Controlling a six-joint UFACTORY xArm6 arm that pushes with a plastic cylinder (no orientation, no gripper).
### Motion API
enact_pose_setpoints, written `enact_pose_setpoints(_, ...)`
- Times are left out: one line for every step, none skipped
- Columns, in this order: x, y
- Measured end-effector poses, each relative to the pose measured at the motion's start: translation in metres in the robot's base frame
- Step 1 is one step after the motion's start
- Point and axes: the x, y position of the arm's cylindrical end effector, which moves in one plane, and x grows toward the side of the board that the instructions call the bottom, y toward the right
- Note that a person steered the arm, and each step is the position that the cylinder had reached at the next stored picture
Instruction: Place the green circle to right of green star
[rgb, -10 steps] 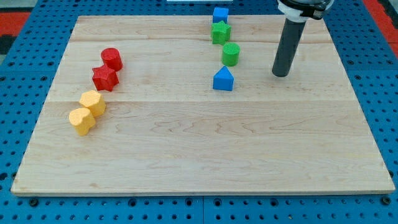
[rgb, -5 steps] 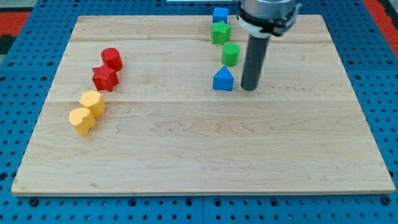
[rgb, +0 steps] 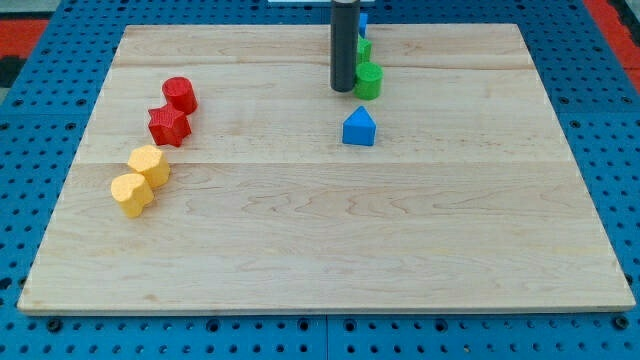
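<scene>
The green circle (rgb: 370, 80) stands on the wooden board near the view's top centre. My tip (rgb: 343, 90) is right at its left side, touching or nearly so. The rod rises from there and hides most of the green star (rgb: 364, 48), of which only a sliver shows just above the circle. A blue block (rgb: 363, 19) at the board's top edge is also mostly hidden by the rod. A blue house-shaped block (rgb: 359, 127) sits below the circle.
On the view's left are a red cylinder (rgb: 180, 94), a red star (rgb: 168, 125), and two yellow blocks (rgb: 149, 164) (rgb: 131, 194). The wooden board (rgb: 320, 250) lies on a blue pegboard surface.
My tip has swept from the right of the green circle, past the blue house block, round to the circle's left side. The circle has shifted slightly up; other blocks are unmoved.
</scene>
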Motion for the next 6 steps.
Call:
enact_pose_setpoints(0.000, 0.040)
enact_pose_setpoints(0.006, 0.055)
enact_pose_setpoints(0.014, 0.071)
enact_pose_setpoints(0.002, 0.085)
enact_pose_setpoints(-0.035, 0.083)
enact_pose_setpoints(-0.052, 0.073)
